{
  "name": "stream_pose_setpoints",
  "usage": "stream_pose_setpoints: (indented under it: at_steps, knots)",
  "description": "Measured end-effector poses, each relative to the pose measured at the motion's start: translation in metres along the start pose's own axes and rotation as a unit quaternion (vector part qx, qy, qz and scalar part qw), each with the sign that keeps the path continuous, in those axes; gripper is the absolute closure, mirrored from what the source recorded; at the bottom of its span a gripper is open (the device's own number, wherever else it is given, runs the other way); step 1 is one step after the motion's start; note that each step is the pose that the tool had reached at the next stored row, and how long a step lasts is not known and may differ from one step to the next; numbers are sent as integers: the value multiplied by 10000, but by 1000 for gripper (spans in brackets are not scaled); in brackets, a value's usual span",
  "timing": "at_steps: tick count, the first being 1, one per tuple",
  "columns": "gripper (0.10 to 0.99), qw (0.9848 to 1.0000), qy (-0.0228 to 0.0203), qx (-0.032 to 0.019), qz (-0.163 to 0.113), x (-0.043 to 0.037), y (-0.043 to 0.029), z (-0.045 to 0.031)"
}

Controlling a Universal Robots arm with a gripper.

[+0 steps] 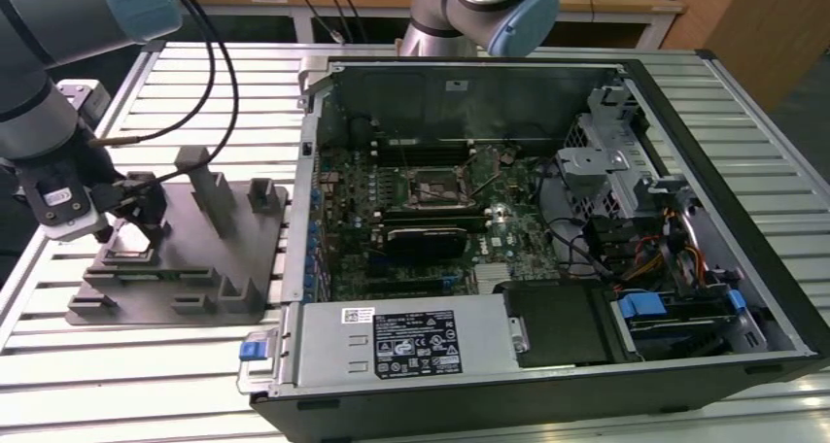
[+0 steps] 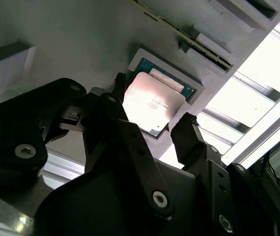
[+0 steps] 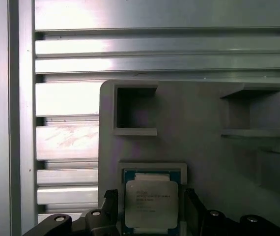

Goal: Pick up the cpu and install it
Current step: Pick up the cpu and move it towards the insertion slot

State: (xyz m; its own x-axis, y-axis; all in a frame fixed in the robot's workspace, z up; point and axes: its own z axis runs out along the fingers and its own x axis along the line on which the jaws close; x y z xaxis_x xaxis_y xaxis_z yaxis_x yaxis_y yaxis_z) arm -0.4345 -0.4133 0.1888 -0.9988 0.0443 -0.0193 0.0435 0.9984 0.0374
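Exterior view gives you the open computer case (image 1: 467,84) beside the grey tray (image 1: 175,289), and in the second wrist view the gripper (image 2: 153,98) stands unclenched, straddling the cpu (image 2: 152,105), silver-topped, green-rimmed, flat in its tray recess.

We see the grey plastic pegged tray (image 1: 182,254) on the slatted metal table (image 1: 194,84), at the exterior view's left of the open black computer case (image 1: 467,98). In the tray's recess lies the small flat square silver-topped cpu (image 2: 152,103), between the black gripper (image 2: 154,101)'s spread fingers.
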Motion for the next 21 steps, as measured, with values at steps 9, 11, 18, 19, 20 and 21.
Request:
stream_pose_setpoints:
  at_steps: [9,11,18,19,20,21]
  knots:
    - [439,9999,5,-2,-118,1,-1,35]
    - [439,9999,5,-2,-118,1,-1,35]
    - [439,9999,6,-2,-118,1,-2,47]
    - [439,9999,5,-2,-118,1,-2,47]
    - [439,9999,5,-2,-118,1,-2,49]
    - [439,9999,5,-2,-120,1,-2,49]
